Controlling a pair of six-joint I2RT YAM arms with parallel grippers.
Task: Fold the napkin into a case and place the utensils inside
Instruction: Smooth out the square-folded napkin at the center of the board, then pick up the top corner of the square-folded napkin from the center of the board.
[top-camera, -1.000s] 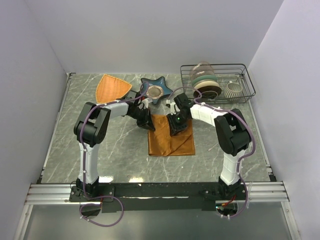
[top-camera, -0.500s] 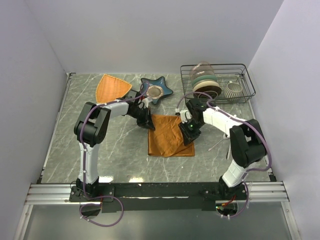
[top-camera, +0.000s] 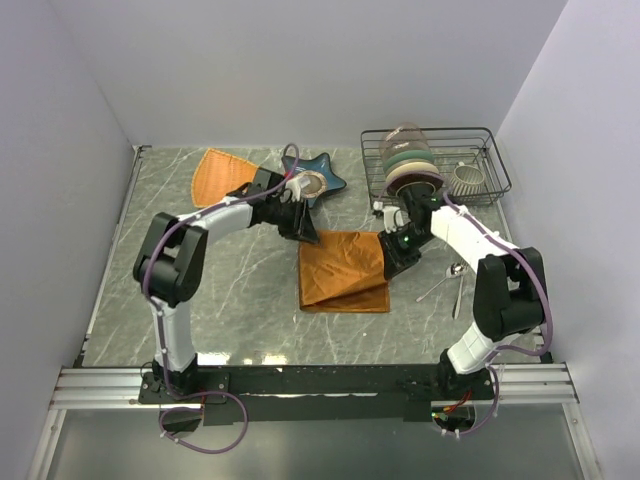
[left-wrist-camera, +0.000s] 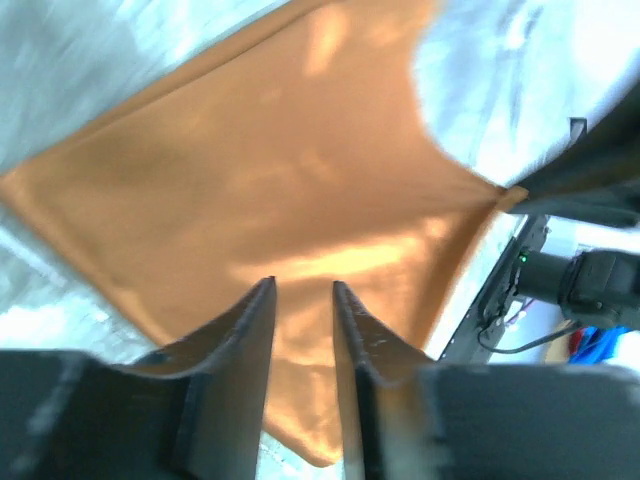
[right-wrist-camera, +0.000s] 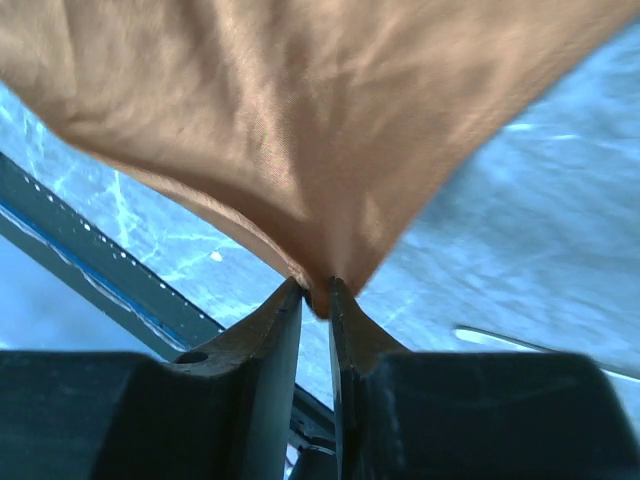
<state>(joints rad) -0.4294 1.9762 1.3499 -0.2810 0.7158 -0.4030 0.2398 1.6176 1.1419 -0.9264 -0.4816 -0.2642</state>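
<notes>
The rust-orange napkin (top-camera: 340, 275) lies on the marble table between my arms; it also shows in the left wrist view (left-wrist-camera: 280, 170) and the right wrist view (right-wrist-camera: 300, 120). My right gripper (top-camera: 392, 262) (right-wrist-camera: 316, 290) is shut on the napkin's right edge and lifts it, so the cloth hangs taut from the tips. My left gripper (top-camera: 308, 232) (left-wrist-camera: 300, 290) sits at the napkin's far left corner, jaws a narrow gap apart, with cloth showing behind them. Two silver utensils (top-camera: 440, 286) (top-camera: 458, 297) lie on the table right of the napkin. One shows as a bright streak (right-wrist-camera: 500, 338).
A wire rack (top-camera: 495, 180) with stacked bowls and a cup stands at the far right. A blue star-shaped dish (top-camera: 330, 180) holding a small cup and a lighter orange woven triangular plate (top-camera: 222, 175) lie at the back, just beyond my left gripper.
My right gripper moved from the napkin's middle to its right edge, pulling cloth with it and uncovering the utensils. My left gripper shifted slightly farther and right at the far left corner.
</notes>
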